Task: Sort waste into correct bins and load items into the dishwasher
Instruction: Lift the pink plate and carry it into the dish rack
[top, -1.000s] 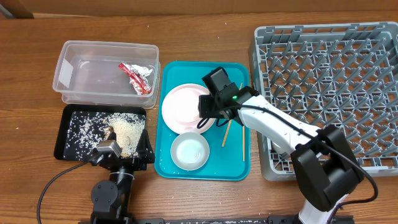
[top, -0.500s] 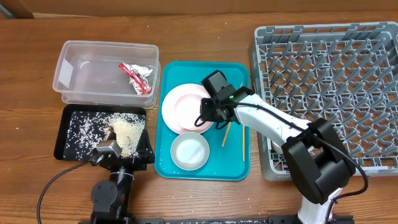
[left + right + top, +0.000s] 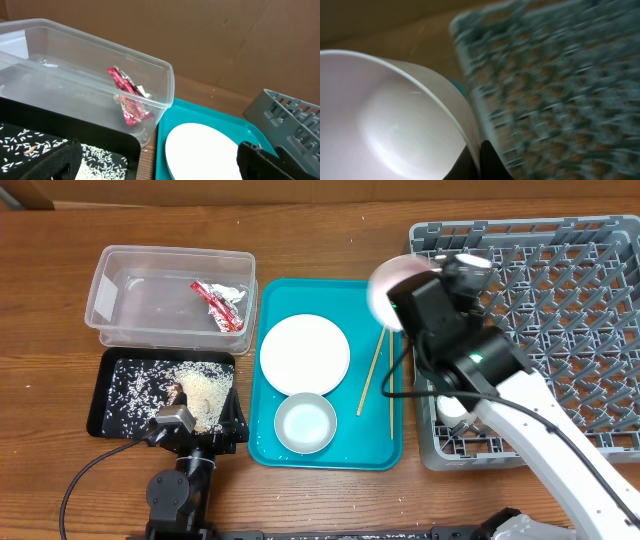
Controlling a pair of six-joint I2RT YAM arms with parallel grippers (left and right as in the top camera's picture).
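**Dish pinched by the rim, rack to the tool's right**

The pale pink dish [image 3: 392,280] hangs off the desk, its rim clamped in the right tool [image 3: 479,157], whose jaws are closed tight on the edge. The grey rack [image 3: 560,300] lies just right of and ahead of that tool, so the next move likely goes that way. The left tool [image 3: 157,167] gapes empty, well apart.

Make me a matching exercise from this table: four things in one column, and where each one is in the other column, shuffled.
1. red wrapper
2. rice
3. chopsticks
4. pink dish

A. held by the right gripper
B. on the teal tray
C. in the clear tub
D. in the black tray

Pairs: 1-C, 2-D, 3-B, 4-A
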